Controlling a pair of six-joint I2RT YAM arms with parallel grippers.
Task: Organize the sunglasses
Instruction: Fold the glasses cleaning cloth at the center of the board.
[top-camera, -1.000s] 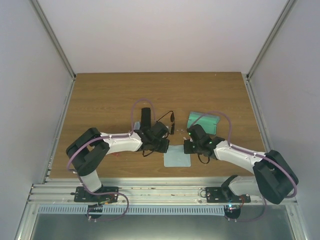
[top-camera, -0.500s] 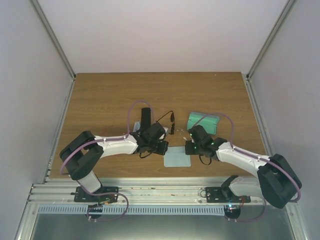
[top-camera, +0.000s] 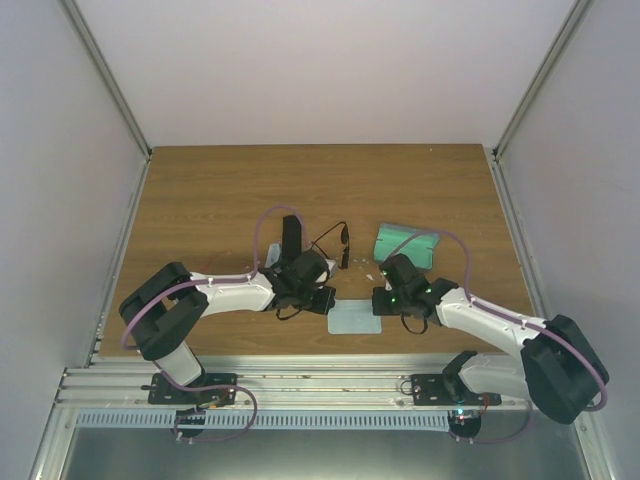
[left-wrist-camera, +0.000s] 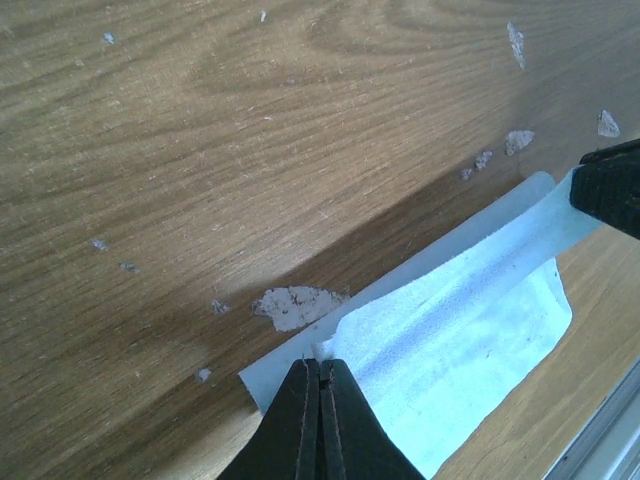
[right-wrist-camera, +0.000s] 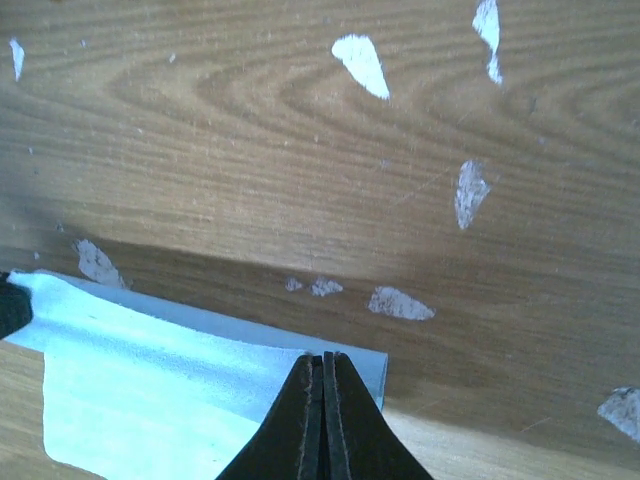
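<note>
The sunglasses (top-camera: 336, 240), thin black wire frame with dark lenses, lie on the wooden table behind the grippers, temples open. A light blue cloth (top-camera: 355, 318) lies near the front edge, its far edge folded over. My left gripper (top-camera: 330, 298) is shut on the cloth's far left corner (left-wrist-camera: 330, 345). My right gripper (top-camera: 378, 298) is shut on the far right corner (right-wrist-camera: 350, 360). The cloth also shows in the left wrist view (left-wrist-camera: 460, 340) and the right wrist view (right-wrist-camera: 150, 380). The sunglasses are out of both wrist views.
An oblong black hard case (top-camera: 291, 236) lies left of the sunglasses. A green pouch (top-camera: 408, 243) lies to their right. White chipped spots (right-wrist-camera: 362, 62) mark the table top. The metal rail (top-camera: 320, 385) runs along the near edge.
Both grippers have moved slightly toward the near edge, drawing the cloth's far edge over itself. The sunglasses, case and pouch have not moved.
</note>
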